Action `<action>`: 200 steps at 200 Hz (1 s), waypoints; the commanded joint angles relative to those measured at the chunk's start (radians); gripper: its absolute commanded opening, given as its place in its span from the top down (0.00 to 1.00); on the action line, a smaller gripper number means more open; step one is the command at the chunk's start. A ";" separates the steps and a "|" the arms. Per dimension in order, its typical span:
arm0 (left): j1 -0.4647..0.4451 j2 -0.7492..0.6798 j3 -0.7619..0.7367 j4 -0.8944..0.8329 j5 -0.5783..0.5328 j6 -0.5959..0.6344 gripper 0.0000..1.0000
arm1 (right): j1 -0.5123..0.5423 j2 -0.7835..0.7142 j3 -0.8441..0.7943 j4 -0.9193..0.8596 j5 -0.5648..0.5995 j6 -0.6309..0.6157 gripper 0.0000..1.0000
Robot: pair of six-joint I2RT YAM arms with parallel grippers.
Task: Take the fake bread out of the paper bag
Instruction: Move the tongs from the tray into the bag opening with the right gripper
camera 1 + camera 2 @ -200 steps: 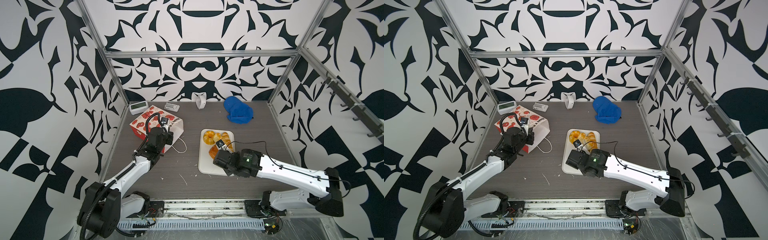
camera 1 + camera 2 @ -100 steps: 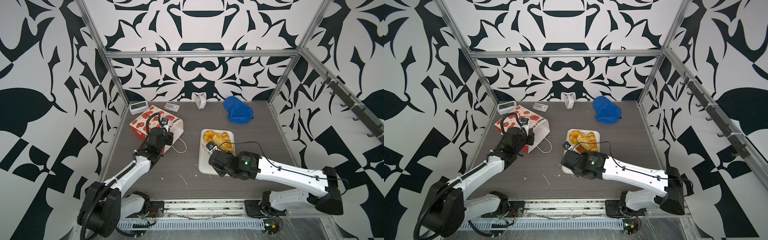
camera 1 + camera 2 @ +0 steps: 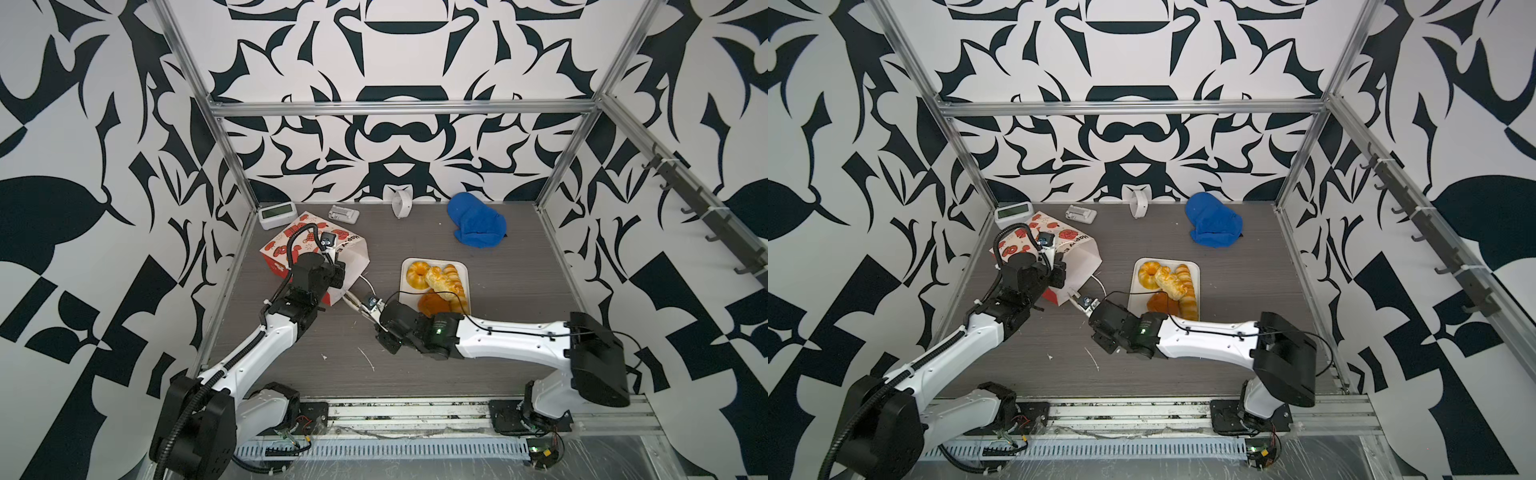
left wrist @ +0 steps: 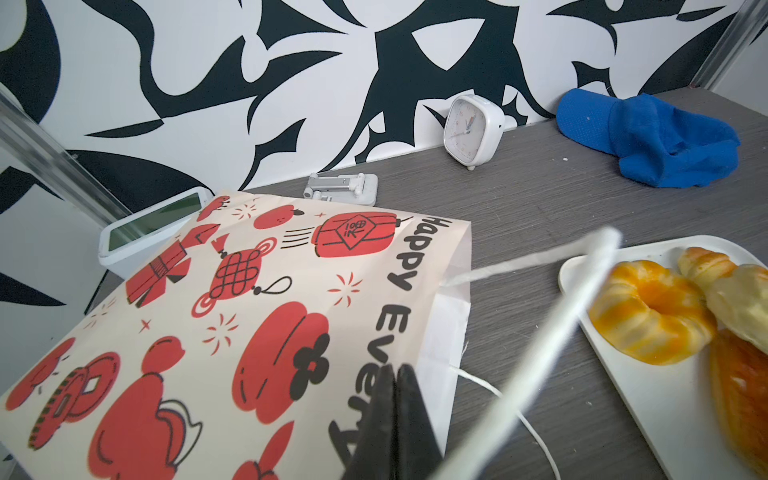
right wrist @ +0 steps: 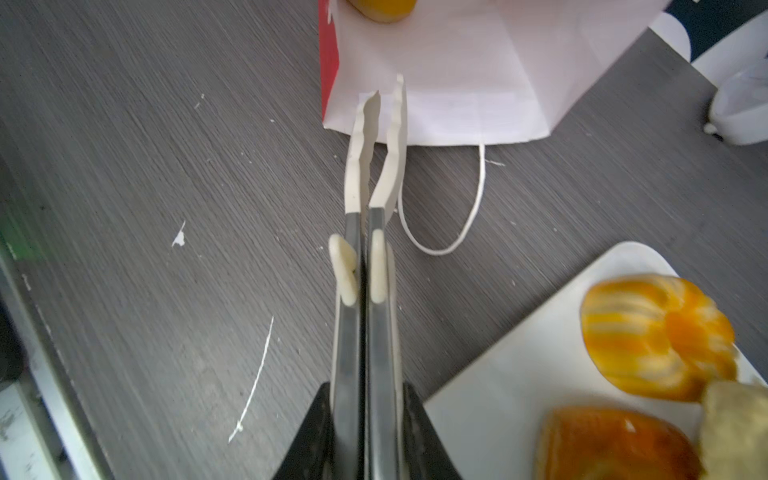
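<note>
One glossy orange fake bread (image 5: 382, 7) sits inside the red-and-white printed paper bag (image 3: 357, 257) lying at the grey table's (image 3: 519, 291) ten o'clock, its lip pinched by the closed left hand (image 4: 394, 374); the nearly shut, empty tongs in the right hand (image 5: 388, 89) at the mouth should open before sliding in low.

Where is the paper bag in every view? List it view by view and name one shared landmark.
Top view: paper bag lies on its side, left of centre.
Top view: same, left of centre.
Left wrist: printed side fills the foreground.
Right wrist: its white open mouth, ahead of the right tool.
Landmark: white tray beside the bag's mouth, in all four.
</note>
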 commanded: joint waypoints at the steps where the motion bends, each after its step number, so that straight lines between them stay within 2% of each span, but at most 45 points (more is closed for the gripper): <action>1: 0.004 -0.025 0.028 0.003 0.027 0.023 0.98 | -0.004 0.053 0.025 0.278 0.023 -0.045 0.78; 48: 0.005 -0.061 0.008 -0.018 0.060 0.036 0.99 | -0.033 0.177 0.090 0.413 0.019 -0.052 0.80; 73: 0.004 -0.088 0.000 -0.041 0.060 0.025 0.98 | -0.069 0.216 0.087 0.490 -0.054 0.003 0.80; 78: 0.005 -0.091 -0.002 -0.043 0.062 0.023 0.98 | -0.075 0.225 0.089 0.501 -0.103 0.012 0.80; 117: 0.004 -0.111 -0.014 -0.065 0.073 0.021 0.97 | -0.078 0.312 0.140 0.548 -0.260 0.097 0.81; 167: 0.004 -0.132 -0.034 -0.067 0.089 0.023 0.97 | -0.093 0.326 0.138 0.562 -0.322 0.111 0.84; 200: 0.006 -0.145 -0.034 -0.096 0.139 0.020 0.95 | -0.138 0.339 0.133 0.581 -0.352 0.144 0.85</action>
